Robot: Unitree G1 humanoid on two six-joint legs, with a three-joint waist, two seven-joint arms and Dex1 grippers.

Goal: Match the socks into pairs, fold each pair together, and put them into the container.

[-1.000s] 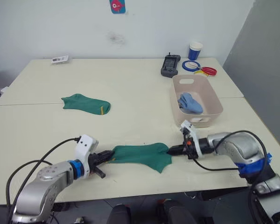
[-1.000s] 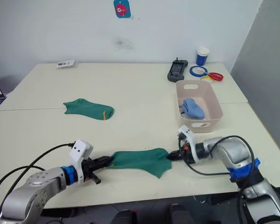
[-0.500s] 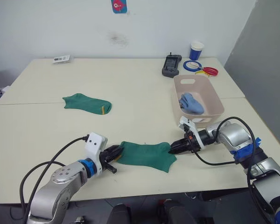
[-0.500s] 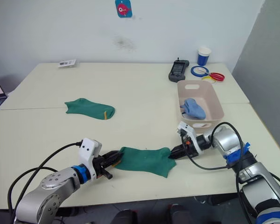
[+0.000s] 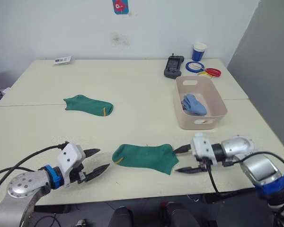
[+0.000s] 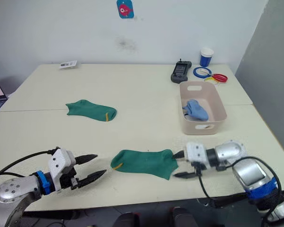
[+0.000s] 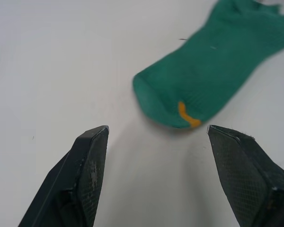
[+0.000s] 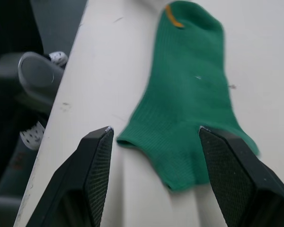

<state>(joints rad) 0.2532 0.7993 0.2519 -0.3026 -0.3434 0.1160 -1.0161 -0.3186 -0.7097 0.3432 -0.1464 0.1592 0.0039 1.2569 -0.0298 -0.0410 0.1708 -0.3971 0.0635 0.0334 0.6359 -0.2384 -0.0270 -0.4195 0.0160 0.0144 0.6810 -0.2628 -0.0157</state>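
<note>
Left eye view: a flat dark green ankle sock with a small yellow mark [image 5: 144,157] lies on the pale cream table [image 5: 132,90] near its front edge, between the two grippers. Its long axis runs across the table from the robot's left to its right, toe with the yellow mark toward the left gripper [image 5: 96,161], cuff and heel toward the right gripper [image 5: 182,160].

Left gripper: black fingers spread wide, empty, pointing at the toe from just beside it, apart from the cloth. Right gripper: fingers likewise spread, empty, aimed at the cuff end, tips very near the fabric but with no grip on it. The right gripper is judged the nearer of the two.

A second dark green sock [image 5: 88,104] lies flat farther back on the left half of the table, well apart from the first and from both grippers. Judgement: pairing requires bringing the two together, and the left arm is on the better side for the far sock.

The pale pink-beige rectangular plastic bin [image 5: 213,97] stands back right, beyond the right gripper, holding a light blue bundle [image 5: 193,104].
</note>
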